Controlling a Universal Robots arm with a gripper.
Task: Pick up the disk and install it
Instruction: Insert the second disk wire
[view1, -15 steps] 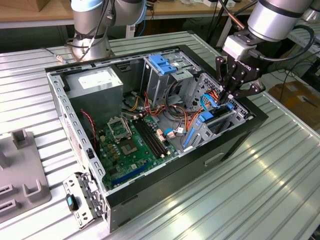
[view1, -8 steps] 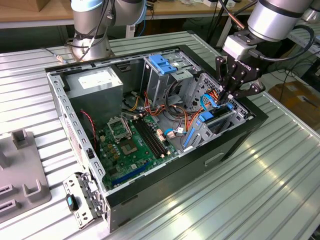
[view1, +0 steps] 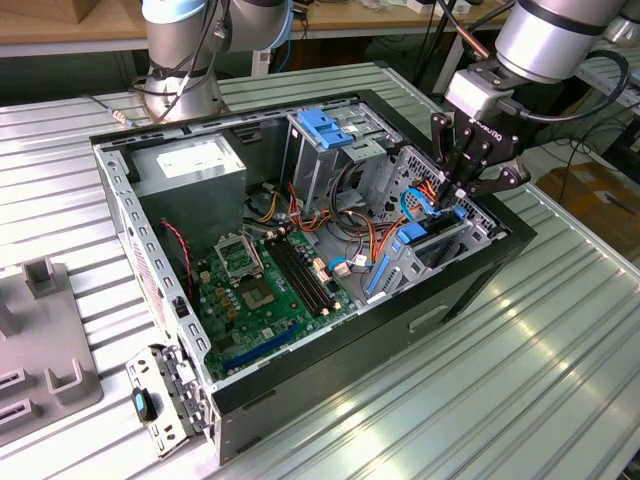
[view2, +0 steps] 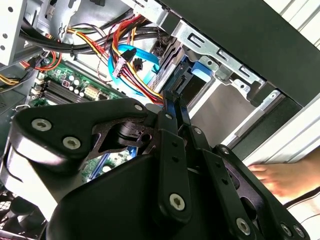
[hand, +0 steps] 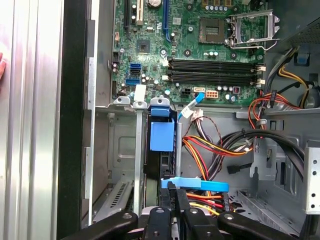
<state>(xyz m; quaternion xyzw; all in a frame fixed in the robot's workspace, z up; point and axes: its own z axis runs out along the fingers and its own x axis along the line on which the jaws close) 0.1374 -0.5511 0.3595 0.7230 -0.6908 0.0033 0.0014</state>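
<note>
1. I have the gripper (view1: 462, 186) down at the drive bay on the exterior view's right side of the open computer case (view1: 160, 290), its fingertips close together at the blue cable beside the disk (hand: 162, 136).
2. The jaws are narrow, close together at the blue cable; in the first wrist view the two fingertips (hand: 171, 189) meet right at the blue strip, and the second wrist view shows the same closed pinch from behind.
3. The disk stands on edge inside the bay slot, between the grey metal bay walls, with its blue tab end toward the motherboard (hand: 210, 45). I judge the pick-up done and the install well under way (the disk is in the slot, though I cannot tell whether it is fully seated or latched).
4. What is left, as I read it: confirm seating and let go. The jaws have not released.
5. Counts: one disk, one gripper, one case on the ribbed metal bench (view1: 520, 380), one motherboard with one open processor socket (hand: 236, 26).
6. One fixed blue bracket (view1: 328, 127) sits atop the tall grey cage, apart from the disk.
7. A person's hand (view2: 287, 177) rests beyond the case's black outer wall, outside the case and near it.
</note>
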